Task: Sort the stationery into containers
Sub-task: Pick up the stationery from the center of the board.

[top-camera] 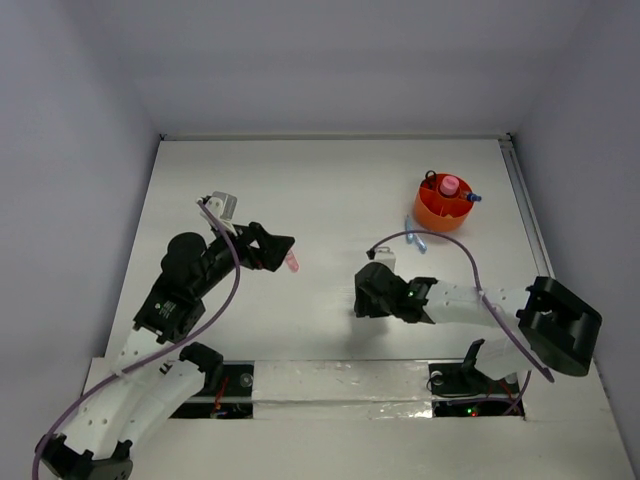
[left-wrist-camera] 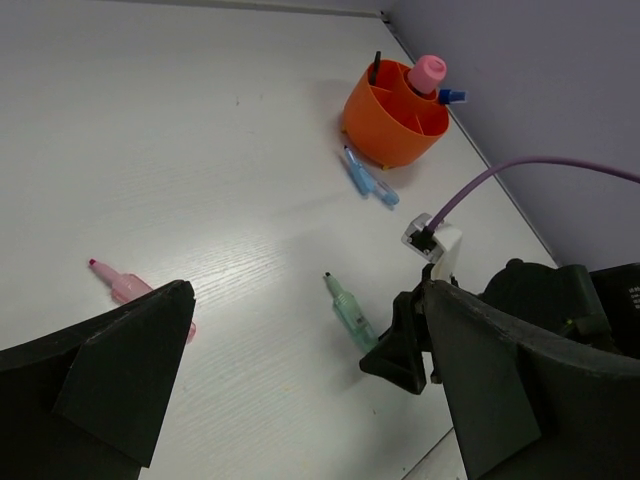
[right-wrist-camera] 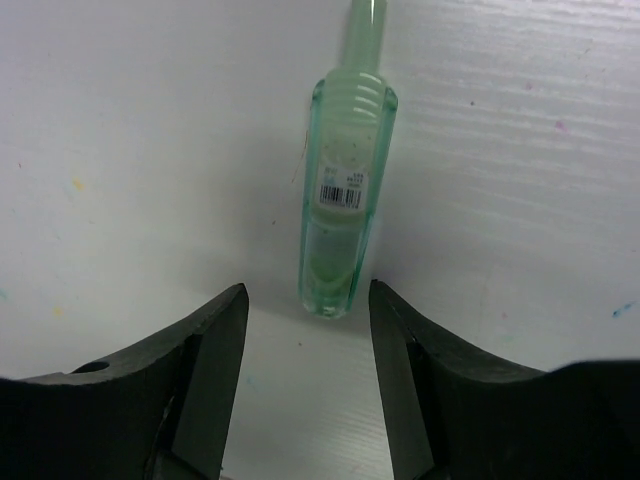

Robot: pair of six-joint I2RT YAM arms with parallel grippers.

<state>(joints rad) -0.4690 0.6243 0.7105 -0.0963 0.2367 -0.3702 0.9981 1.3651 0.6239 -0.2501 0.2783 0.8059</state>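
A green pen (right-wrist-camera: pixel 345 200) lies flat on the white table, and my right gripper (right-wrist-camera: pixel 305 310) stands open over its blunt end. That end sits just between the fingertips, with a gap on each side. From above, my right gripper (top-camera: pixel 362 295) hides this pen. A pink pen (top-camera: pixel 292 263) lies just past my left gripper (top-camera: pixel 280 248), which is open wide and empty. The orange bowl (top-camera: pixel 443 210) at the far right holds a pink-capped bottle (top-camera: pixel 450 185), a blue item and a black handle. A blue pen (top-camera: pixel 415 236) lies beside the bowl.
In the left wrist view the green pen (left-wrist-camera: pixel 350 310) lies between the pink pen (left-wrist-camera: pixel 125 288) and the right arm's black finger (left-wrist-camera: pixel 400 350). Purple cables loop over both arms. Grey walls close the table's left, back and right sides.
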